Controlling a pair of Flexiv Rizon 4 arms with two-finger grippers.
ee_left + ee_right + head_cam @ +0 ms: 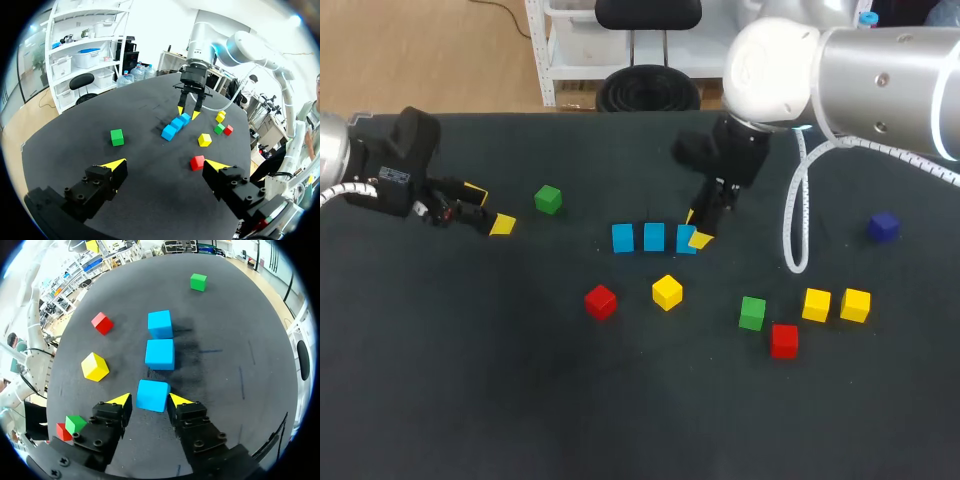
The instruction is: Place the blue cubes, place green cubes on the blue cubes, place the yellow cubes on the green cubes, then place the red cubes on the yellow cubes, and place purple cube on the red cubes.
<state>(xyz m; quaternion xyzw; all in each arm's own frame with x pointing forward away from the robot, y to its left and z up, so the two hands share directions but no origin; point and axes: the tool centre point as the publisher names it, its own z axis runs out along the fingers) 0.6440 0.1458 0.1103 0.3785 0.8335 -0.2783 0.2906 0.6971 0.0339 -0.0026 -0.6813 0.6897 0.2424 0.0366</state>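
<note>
Blue cube lies between the tips of the partly closed right pincer.

Reads to me as a robotics lab: I work over a dark-topped bench, my left arm and right arm reaching in over it, small coloured cubes scattered across its surface.

black table | blue cubes | green cubes | yellow cubes | red cubes | purple cube | fingers yellow-tipped
</note>
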